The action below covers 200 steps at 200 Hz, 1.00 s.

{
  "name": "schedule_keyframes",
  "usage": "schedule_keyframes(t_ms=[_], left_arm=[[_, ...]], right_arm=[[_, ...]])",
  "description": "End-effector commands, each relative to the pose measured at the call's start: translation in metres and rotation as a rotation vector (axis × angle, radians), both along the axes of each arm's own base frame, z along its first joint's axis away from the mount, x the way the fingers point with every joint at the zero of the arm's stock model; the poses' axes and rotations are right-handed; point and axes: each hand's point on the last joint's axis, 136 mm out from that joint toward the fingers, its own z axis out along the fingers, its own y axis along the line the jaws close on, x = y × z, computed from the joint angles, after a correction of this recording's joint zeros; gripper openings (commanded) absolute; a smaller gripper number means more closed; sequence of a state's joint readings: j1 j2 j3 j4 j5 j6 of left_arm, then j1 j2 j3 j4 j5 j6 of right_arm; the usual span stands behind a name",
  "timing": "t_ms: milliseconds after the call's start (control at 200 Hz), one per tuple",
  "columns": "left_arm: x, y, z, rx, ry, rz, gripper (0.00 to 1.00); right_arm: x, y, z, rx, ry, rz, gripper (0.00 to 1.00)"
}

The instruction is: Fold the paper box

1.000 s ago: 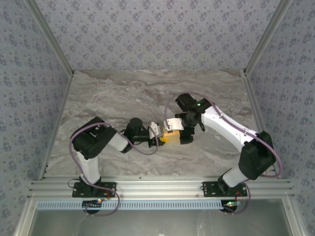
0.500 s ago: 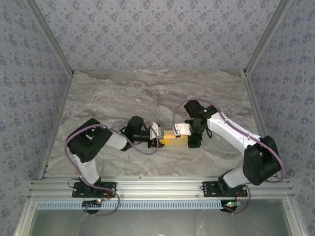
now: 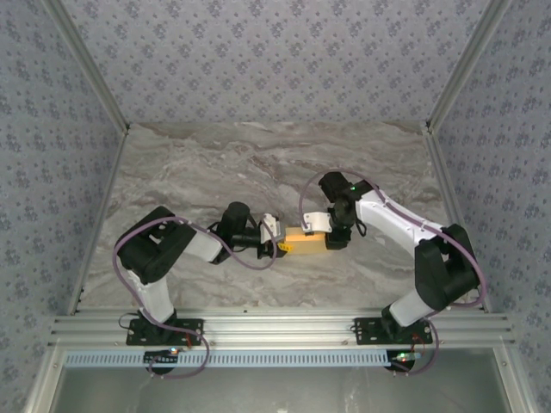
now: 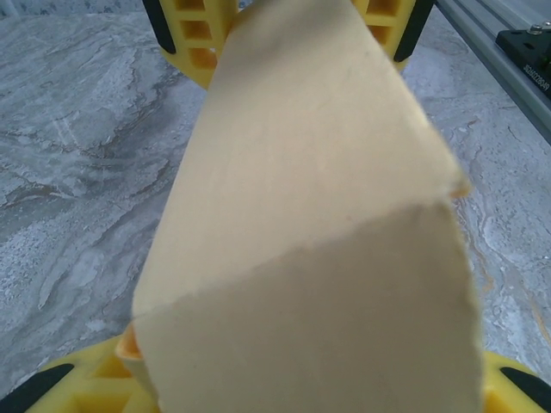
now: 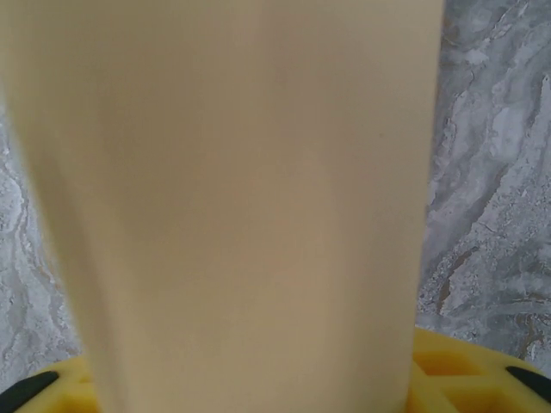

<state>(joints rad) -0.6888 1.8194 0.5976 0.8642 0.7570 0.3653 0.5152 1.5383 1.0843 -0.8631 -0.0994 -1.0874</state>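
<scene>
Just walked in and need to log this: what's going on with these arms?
The two arms meet at the middle of the table with a yellow-orange box between them. The left gripper holds one end. The right gripper is at the other end, but whether it grips is unclear.

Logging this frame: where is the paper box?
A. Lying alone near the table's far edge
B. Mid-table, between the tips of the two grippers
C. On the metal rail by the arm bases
B: the top view shows the paper box mid-table, with the left gripper at its left end and the right gripper at its right end.
</scene>
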Motion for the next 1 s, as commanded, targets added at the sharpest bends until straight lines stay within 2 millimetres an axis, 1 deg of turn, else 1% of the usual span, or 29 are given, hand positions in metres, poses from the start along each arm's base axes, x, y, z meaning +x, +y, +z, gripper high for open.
schedule_keyframes(t_ms=[0, 55, 115, 180, 240, 280, 355, 475, 555, 695, 780, 854, 994], left_arm=[[0.019, 0.008, 0.008, -0.031, 0.009, 0.093, 0.5], [0.026, 0.013, 0.017, -0.066, 0.015, 0.136, 0.55], [0.033, 0.019, 0.028, -0.089, 0.02, 0.192, 0.63], [0.034, 0.023, 0.037, -0.094, 0.021, 0.225, 0.69], [0.033, 0.027, 0.046, -0.108, 0.016, 0.25, 0.72], [0.034, 0.031, 0.053, -0.125, 0.011, 0.281, 0.72], [0.038, 0.038, 0.059, -0.15, 0.029, 0.344, 0.74], [0.046, 0.044, 0.061, -0.179, 0.097, 0.443, 0.77], [0.049, 0.044, 0.062, -0.198, 0.149, 0.489, 0.77], [0.053, 0.037, 0.052, -0.153, 0.161, 0.55, 0.77], [0.054, 0.033, 0.051, -0.171, 0.178, 0.562, 0.77], [0.056, 0.03, 0.053, -0.196, 0.199, 0.577, 0.77], [0.057, 0.021, 0.052, -0.183, 0.213, 0.605, 0.76]], right_arm=[[0.001, 0.0, 0.004, 0.004, 0.013, -0.044, 0.45], [0.0, 0.002, 0.008, 0.007, 0.014, -0.065, 0.44], [0.0, 0.003, 0.011, 0.006, 0.01, -0.089, 0.43], [0.0, 0.003, 0.012, 0.007, 0.011, -0.132, 0.43], [0.0, 0.003, 0.011, 0.005, 0.018, -0.166, 0.4], [-0.001, 0.003, 0.01, 0.007, 0.027, -0.191, 0.37], [-0.002, 0.004, 0.007, -0.009, 0.037, -0.234, 0.37], [-0.002, 0.003, 0.008, -0.057, 0.026, -0.311, 0.38], [-0.006, 0.009, 0.008, -0.064, 0.028, -0.335, 0.39], [-0.006, 0.022, 0.012, 0.013, 0.027, -0.387, 0.4], [-0.005, 0.027, 0.016, 0.057, 0.023, -0.382, 0.41], [-0.006, 0.028, 0.013, 0.059, 0.021, -0.375, 0.41], [-0.012, 0.028, 0.001, 0.023, 0.022, -0.351, 0.41]])
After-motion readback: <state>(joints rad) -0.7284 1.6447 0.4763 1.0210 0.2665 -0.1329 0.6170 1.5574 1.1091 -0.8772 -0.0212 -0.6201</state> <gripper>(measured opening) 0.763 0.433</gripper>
